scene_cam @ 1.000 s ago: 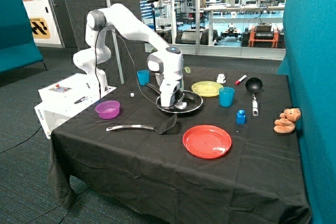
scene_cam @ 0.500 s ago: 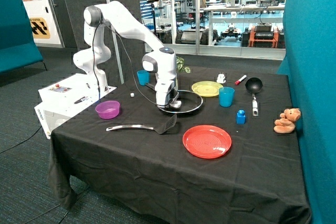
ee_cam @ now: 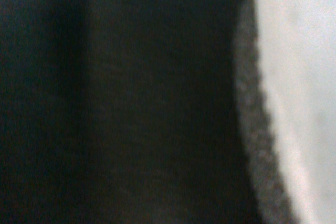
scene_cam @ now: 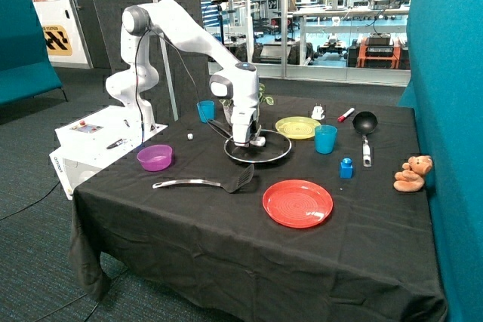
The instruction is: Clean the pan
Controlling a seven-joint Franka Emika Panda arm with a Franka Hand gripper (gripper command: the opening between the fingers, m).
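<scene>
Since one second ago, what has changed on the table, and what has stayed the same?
The gripper, down in the pan, swept from the side near the red plate to the spatula side, then toward the yellow plate. Everything else stayed put.

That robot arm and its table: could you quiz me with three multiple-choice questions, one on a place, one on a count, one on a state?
1. Where is the pincer?
A. over the round red plate
B. down in the large black frying pan with the shiny metal rim
C. at the purple bowl

2. How many blue cups stand on the table?
A. two
B. four
C. none

3. How does the black slotted spatula lie?
A. propped upright
B. inside a cup
C. flat on the black cloth

Answers: B, the pincer sits within the pan's rim; A, cups at and; C, the spatula lies flat.
</scene>
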